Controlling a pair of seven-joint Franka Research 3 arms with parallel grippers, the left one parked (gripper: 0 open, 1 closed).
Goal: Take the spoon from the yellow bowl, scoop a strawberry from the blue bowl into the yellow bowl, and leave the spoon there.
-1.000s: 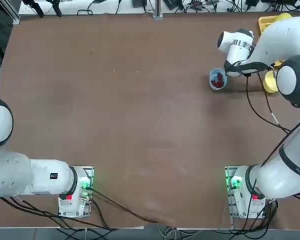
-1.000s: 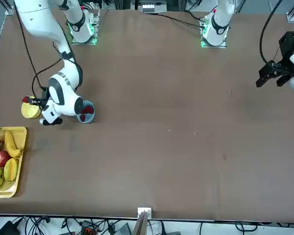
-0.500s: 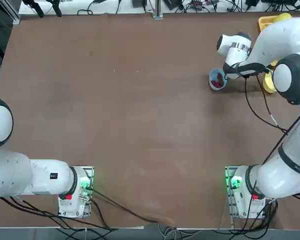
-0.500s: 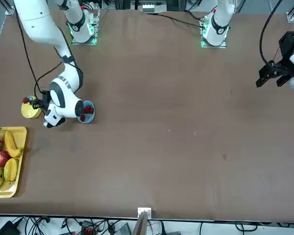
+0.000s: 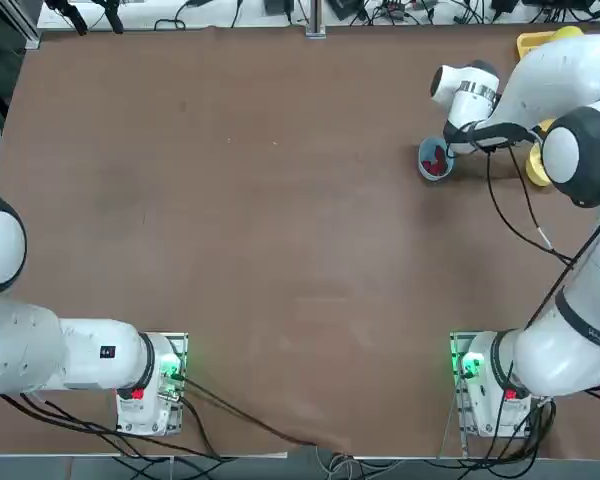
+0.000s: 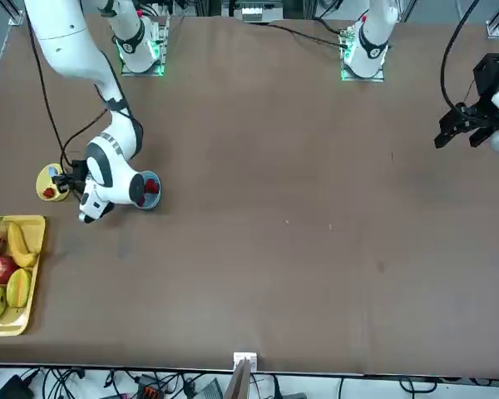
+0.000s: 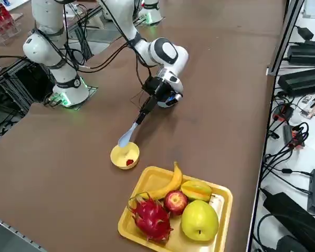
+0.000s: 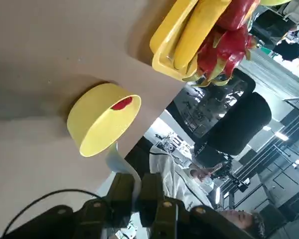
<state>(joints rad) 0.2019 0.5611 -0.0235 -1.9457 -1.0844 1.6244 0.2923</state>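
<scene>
Right gripper: I have the 2 black fingers of the right gripper [image 7: 142, 117] clamped on the spoon's handle, beside the yellow bowl and raised above the table.
Spoon: 1 small, pale blue-white plastic spoon [image 7: 126, 137], smooth and shallow, slanting down from my fingers with its head at the yellow bowl's rim; I can't tell whether they touch.
Yellow bowl: 1 small, round, plain yellow bowl [image 7: 117, 157], smooth-walled, standing on the table between the gripper and the tray.
Strawberry: I count 1 red piece of strawberry [image 7: 129, 162] inside the yellow bowl, low against its wall.
Blue bowl: 1 small, round, light-blue bowl [image 5: 425, 149] with a pale inside, close to my right arm and apart from the yellow bowl.
Red berries: I make out at least 2 red berries [image 6: 152, 186] in the blue bowl; the arm hides part of it, so I can't give a full count.
Tray: 1 rectangular, glossy yellow tray [image 7: 227, 210] with rounded corners, holding 5 fruits.
Fruits: 1 curved yellow banana [image 7: 169, 185], 1 round red apple [image 7: 175, 202], 1 round yellow-green fruit [image 7: 200, 220], 1 spiky red dragon fruit [image 7: 152, 219] and 1 oval yellow-and-green fruit [image 7: 197, 190].
Table: 1 flat, matte brown table [image 5: 260, 220].
</scene>
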